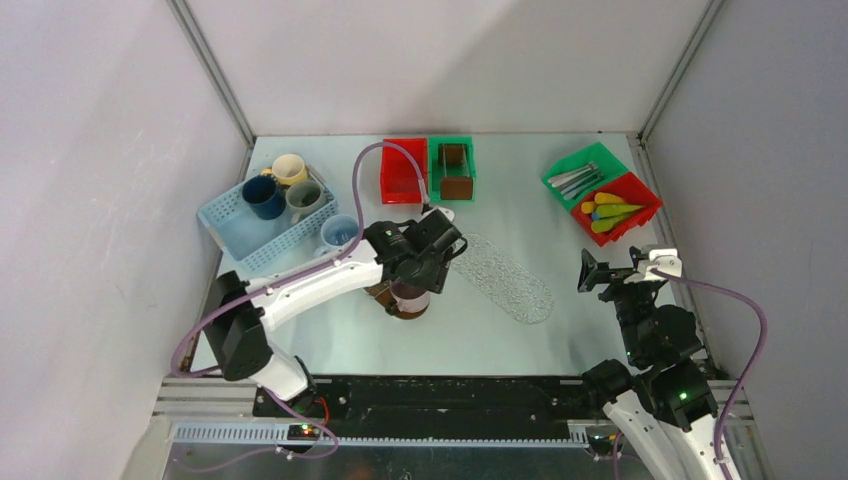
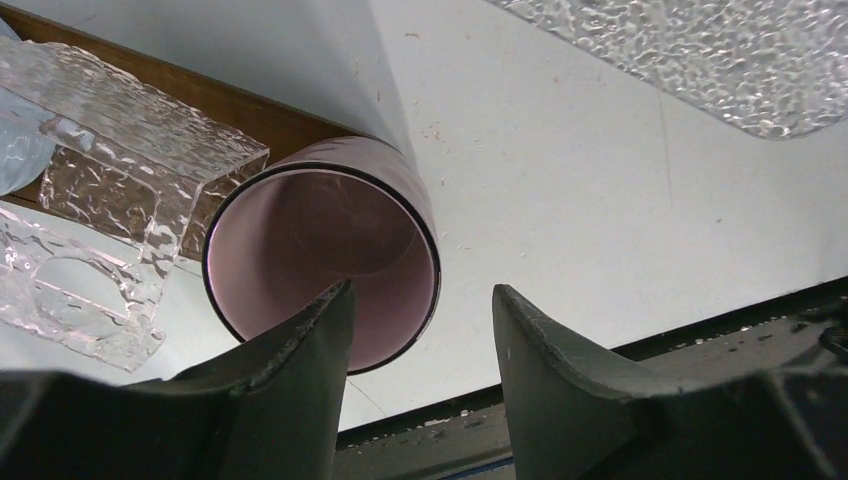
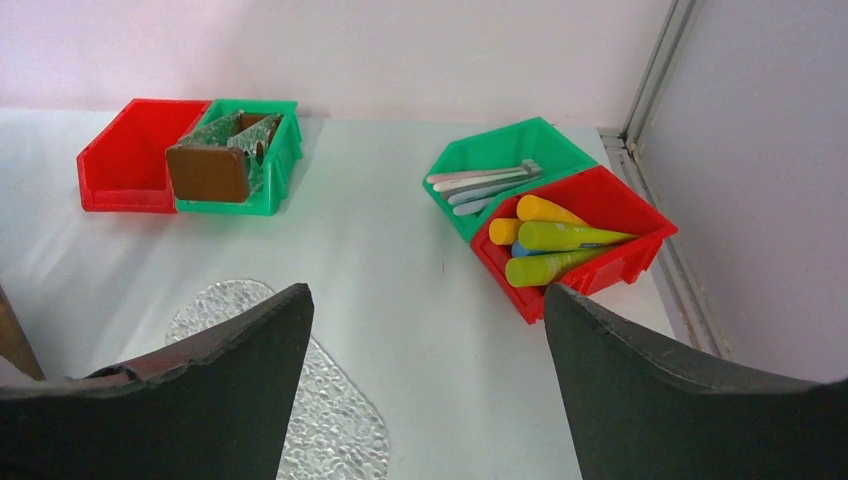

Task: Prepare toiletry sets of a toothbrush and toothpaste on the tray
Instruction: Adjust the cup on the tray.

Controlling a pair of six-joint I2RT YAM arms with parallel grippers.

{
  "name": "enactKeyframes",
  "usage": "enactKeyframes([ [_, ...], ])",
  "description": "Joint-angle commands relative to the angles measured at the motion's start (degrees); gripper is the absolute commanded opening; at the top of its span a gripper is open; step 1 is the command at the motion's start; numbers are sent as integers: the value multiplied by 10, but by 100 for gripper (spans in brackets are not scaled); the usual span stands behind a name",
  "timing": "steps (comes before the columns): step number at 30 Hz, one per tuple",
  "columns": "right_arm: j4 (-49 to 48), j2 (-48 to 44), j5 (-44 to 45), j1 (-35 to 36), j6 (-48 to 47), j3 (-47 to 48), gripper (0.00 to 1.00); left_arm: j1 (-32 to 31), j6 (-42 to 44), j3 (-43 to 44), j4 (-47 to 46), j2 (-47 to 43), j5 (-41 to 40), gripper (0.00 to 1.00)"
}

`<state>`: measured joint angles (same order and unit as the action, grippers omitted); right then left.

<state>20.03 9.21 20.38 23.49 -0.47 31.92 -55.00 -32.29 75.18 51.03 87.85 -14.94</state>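
Pale toothbrushes (image 1: 574, 178) lie in a green bin at the back right, also in the right wrist view (image 3: 480, 181). Yellow, lime, blue and orange tubes (image 1: 612, 212) fill the red bin beside it (image 3: 562, 238). The clear textured tray (image 1: 503, 278) lies bare mid-table (image 3: 330, 420). My left gripper (image 1: 432, 252) is open just above a pink cup (image 2: 320, 255); one fingertip overlaps the cup's mouth and its right rim shows between the fingers. My left gripper (image 2: 420, 292) holds nothing. My right gripper (image 1: 612, 272) is open and empty at the right, facing the bins (image 3: 428, 292).
A clear textured holder (image 2: 100, 190) on a brown base stands beside the pink cup. A blue basket (image 1: 235, 235) with mugs sits at the back left, a light blue mug (image 1: 338, 232) next to it. A red bin (image 1: 400, 172) and a green bin (image 1: 453, 168) stand at the back.
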Motion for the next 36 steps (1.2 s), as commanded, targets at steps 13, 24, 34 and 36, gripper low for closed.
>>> enactKeyframes([
  [13, -6, 3, 11, 0, 2, 0, 88, -4, 56, -27, -12, 45, 4, 34],
  [24, -6, 5, 10, 0, 2, 0, 88, -4, 94, -26, 8, 32, -3, 9],
  [34, -8, 5, 9, 0, 2, -1, 88, -4, 126, -24, 13, 34, -31, 1],
  [36, -7, 5, 10, 0, 2, -1, 88, -4, 132, -21, 11, 36, -34, 0],
])
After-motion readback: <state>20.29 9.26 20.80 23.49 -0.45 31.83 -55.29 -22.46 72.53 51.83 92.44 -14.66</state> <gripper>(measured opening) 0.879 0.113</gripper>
